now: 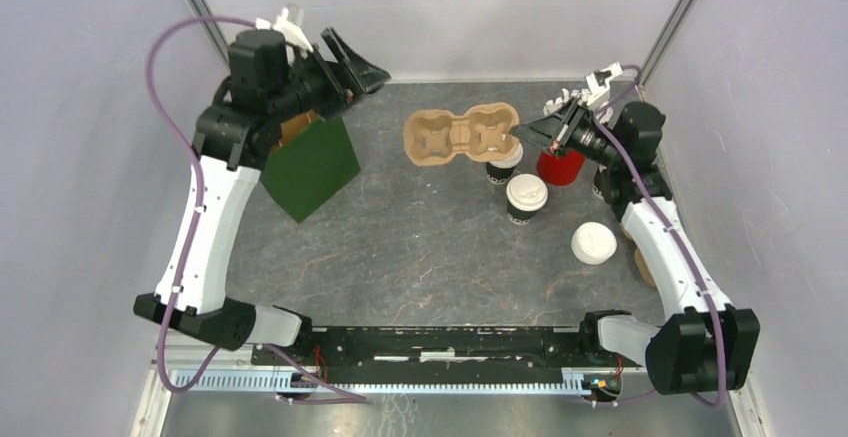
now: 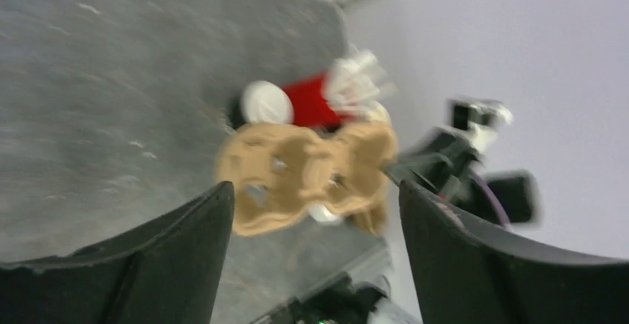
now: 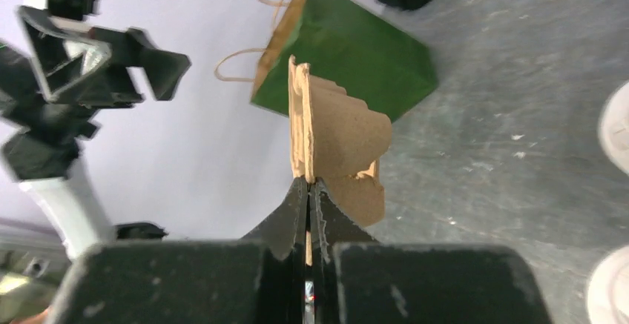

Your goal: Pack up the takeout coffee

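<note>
We see the two takeout coffees standing upright on the table, right of centre, with white lids up and long axes vertical. The far cup stands just beside the right end of the cardboard cup carrier. The near cup stands just in front of it, apart from the carrier. The carrier's own long axis runs left to right.

The right gripper is clamped on the carrier's right-hand rim. From the right wrist we see the jaws pressed together on the cardboard, which shows edge-on there. The carrier is off the table. The left gripper hangs above the green paper bag, its jaws spread wide and holding nothing.

The right gripper covers part of the far cup and of the red cup behind it. A loose white lid lies near the right forearm, which hides most of a brown object beside it. The left wrist view is smeared, and we cannot make out the coffees in it.
</note>
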Robot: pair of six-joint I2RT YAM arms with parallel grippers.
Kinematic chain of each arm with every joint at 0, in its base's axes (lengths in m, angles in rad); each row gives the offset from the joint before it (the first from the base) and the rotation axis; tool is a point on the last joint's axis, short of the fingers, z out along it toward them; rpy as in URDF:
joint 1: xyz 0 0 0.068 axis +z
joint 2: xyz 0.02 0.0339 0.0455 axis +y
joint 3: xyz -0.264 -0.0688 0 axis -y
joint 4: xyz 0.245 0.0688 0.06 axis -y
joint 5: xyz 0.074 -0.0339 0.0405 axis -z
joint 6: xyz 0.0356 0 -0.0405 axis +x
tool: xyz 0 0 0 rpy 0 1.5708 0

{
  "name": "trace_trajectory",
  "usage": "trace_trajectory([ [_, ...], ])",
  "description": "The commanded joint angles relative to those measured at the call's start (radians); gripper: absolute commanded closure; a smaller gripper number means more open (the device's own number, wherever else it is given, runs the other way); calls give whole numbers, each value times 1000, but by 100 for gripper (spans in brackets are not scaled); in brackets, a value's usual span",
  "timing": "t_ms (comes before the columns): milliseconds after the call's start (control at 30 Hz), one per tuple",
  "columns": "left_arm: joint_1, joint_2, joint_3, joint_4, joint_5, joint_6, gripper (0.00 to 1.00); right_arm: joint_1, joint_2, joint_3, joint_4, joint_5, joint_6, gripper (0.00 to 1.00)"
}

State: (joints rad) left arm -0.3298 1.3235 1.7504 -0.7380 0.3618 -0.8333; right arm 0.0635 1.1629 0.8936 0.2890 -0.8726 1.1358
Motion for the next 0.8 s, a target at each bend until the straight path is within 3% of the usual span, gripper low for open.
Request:
trace_trajectory([
  [0,12,111,308,-397,-503,292,11,-4,-46,255,-654,160,-550,100],
  [133,12,139,351,-427,-863,367,1,-3,-103,285,-788,199,-661,100],
  [233,12,178,333,-460,-1064,384,0,-5,-141,290,-819,202,-682,100],
  [333,12,190,264,-497,-1086,424,0,-4,-152,308,-843,193,-709,100],
  [467,12,134,95,-418,-1017,521,3,-3,-149,325,-855,173,-724,100],
  [567,12,134,71,-422,-998,538,24,-3,-143,338,-858,148,-723,100],
  [700,12,128,20,-400,-1009,574,80,-4,-135,361,-866,134,-732,100],
  [767,13,124,21,-414,-939,571,97,-3,-125,386,-877,140,-739,100],
])
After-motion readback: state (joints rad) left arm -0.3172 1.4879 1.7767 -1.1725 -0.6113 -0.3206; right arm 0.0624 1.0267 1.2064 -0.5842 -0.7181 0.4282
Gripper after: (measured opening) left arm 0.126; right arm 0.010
